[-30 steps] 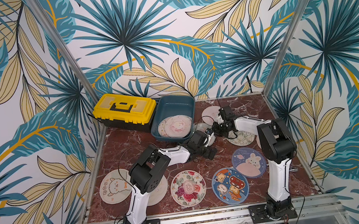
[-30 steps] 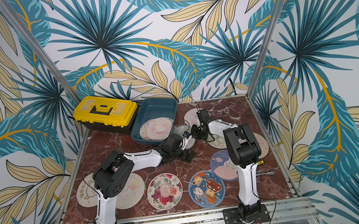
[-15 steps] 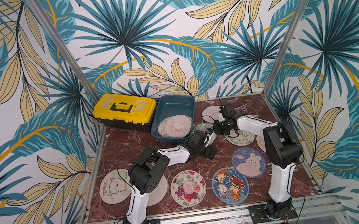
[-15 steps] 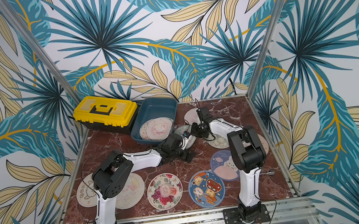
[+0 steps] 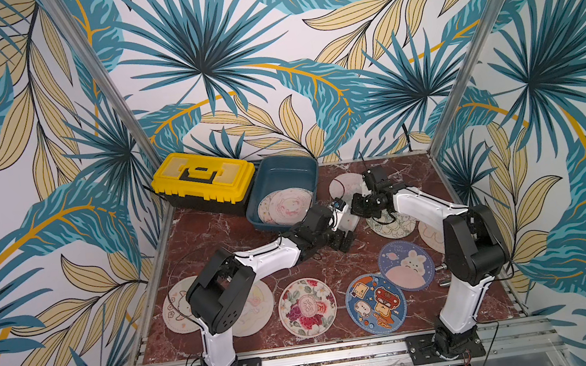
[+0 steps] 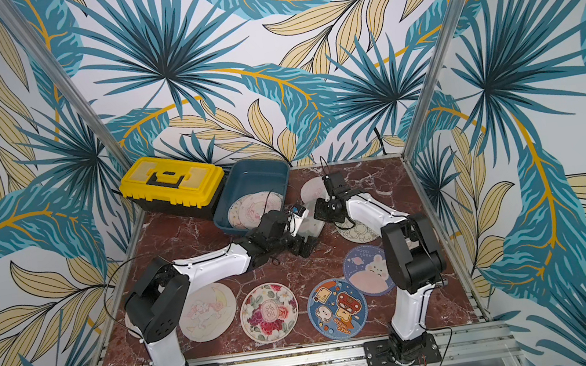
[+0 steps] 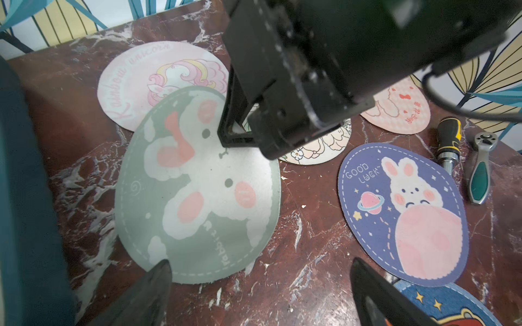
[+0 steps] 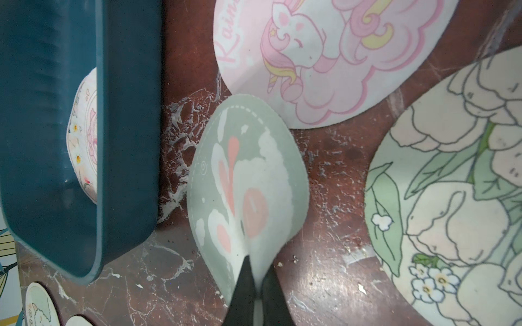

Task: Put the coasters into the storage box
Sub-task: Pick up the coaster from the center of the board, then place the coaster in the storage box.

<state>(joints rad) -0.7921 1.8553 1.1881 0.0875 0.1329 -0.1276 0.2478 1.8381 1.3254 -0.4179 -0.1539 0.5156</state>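
My right gripper (image 8: 255,285) was clamped tight on the rim of a pale green round fabric coaster printed with a white rabbit (image 8: 248,183), holding it tilted and bowed over the red marble tabletop (image 8: 324,254), just beside the dark teal plastic storage box (image 8: 127,113) and outside it. My left gripper (image 7: 260,264) stood spread wide and empty, one fingertip (image 7: 158,279) near the coaster's lower edge (touching or not, I could not tell). Several pale round coasters (image 5: 287,206) lay inside the box.
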